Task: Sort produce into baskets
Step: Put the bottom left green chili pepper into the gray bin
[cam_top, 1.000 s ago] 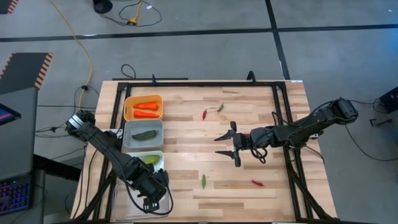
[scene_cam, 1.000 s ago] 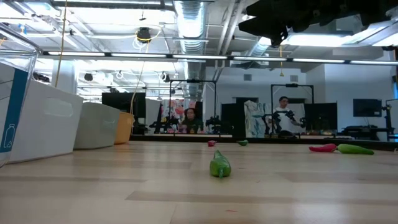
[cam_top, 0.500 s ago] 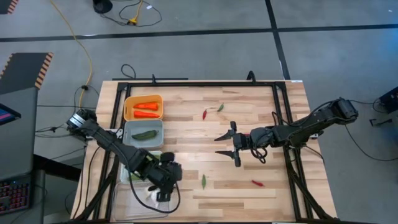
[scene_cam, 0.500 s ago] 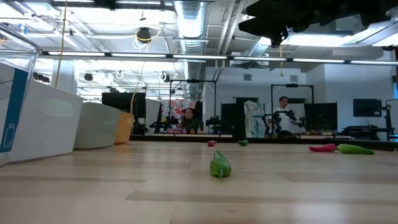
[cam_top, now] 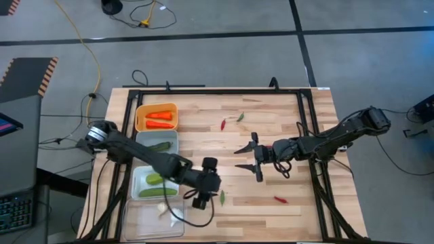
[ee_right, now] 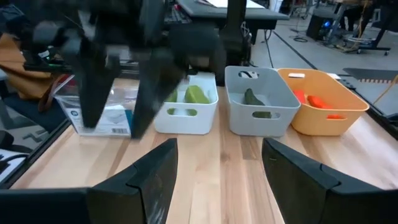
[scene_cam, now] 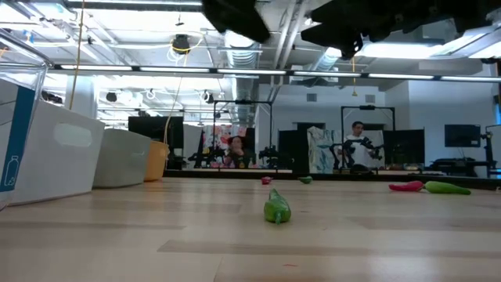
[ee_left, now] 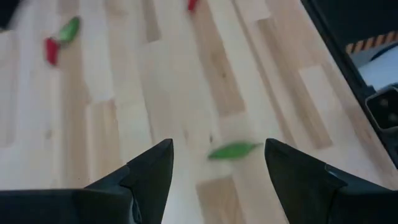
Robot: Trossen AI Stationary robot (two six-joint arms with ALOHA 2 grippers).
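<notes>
My left gripper (cam_top: 205, 196) hangs open above the near middle of the table. A small green chili (cam_top: 222, 197) lies flat on the wood just to its right. In the left wrist view the chili (ee_left: 233, 150) shows ahead, between my two fingertips (ee_left: 217, 163), untouched. A red chili (cam_top: 280, 200) lies farther right. A red chili (cam_top: 223, 124) and a green chili (cam_top: 240, 116) lie near the far edge. The orange basket (cam_top: 140, 116) holds carrots, the grey (cam_top: 138, 146) a green piece, the white (cam_top: 137, 183) cucumbers, the clear (cam_top: 135, 220) a garlic bulb (cam_top: 161, 209). My right gripper (cam_top: 247, 157) waits open over the table's middle.
The four baskets stand in a column along the table's left side, from the far edge to the near one. A black frame (cam_top: 308, 129) runs around the tabletop. Bare wood lies between the two grippers. In the low view, people and screens show in the room beyond the table.
My left gripper has swung from above the clear basket at the near left toward the table's right, ending beside the green chili, and its wrist has rolled on the way. The right arm and the produce have kept still.
</notes>
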